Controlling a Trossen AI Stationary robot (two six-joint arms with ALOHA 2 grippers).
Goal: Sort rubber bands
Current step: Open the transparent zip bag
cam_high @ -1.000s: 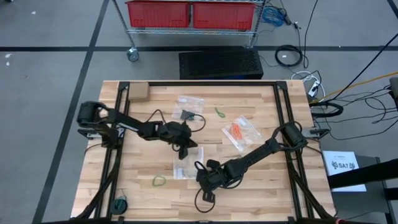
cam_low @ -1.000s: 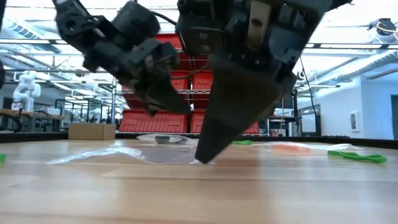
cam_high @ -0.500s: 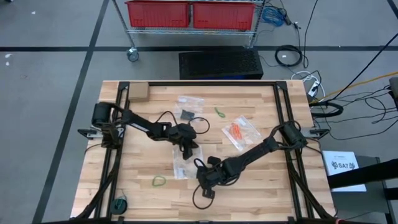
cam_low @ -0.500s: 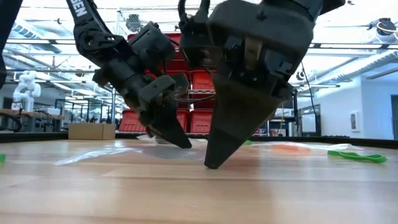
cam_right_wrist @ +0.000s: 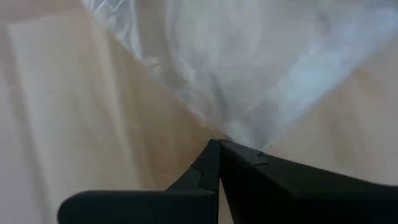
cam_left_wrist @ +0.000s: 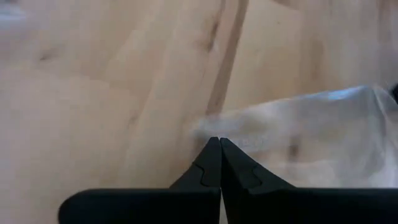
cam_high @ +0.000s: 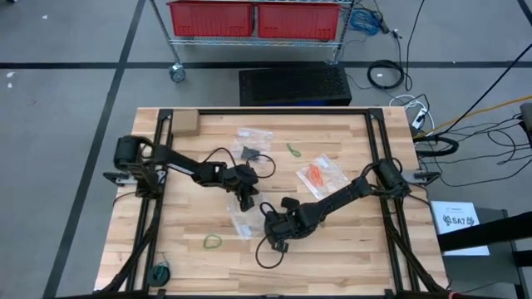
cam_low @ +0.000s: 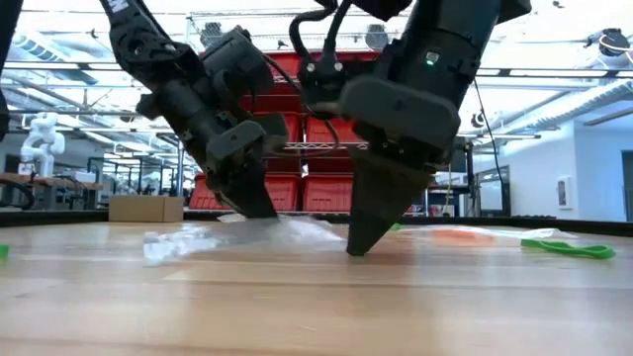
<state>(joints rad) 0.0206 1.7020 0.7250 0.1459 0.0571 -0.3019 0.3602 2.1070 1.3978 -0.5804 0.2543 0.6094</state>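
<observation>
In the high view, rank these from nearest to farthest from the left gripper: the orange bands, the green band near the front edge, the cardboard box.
From the left gripper:
1. Green band, toward the front edge.
2. Orange bands, to the right.
3. Cardboard box, back-left corner.

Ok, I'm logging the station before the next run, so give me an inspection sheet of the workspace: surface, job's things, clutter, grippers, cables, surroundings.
Surface: light wooden slat table in a black frame.
Job's things: green rubber band near the front edge, a second green rubber band farther back, orange-red rubber bands in a clear bag.
Clutter: clear plastic zip bag mid-table, another clear bag holding something dark, small cardboard box.
Grippers: left gripper shut, tip at the mid-table bag's edge; right gripper shut, tip down beside that bag.
Cables: black cable loop by the right gripper.
Surroundings: red bins on a wire cart, cables on the floor.
</observation>
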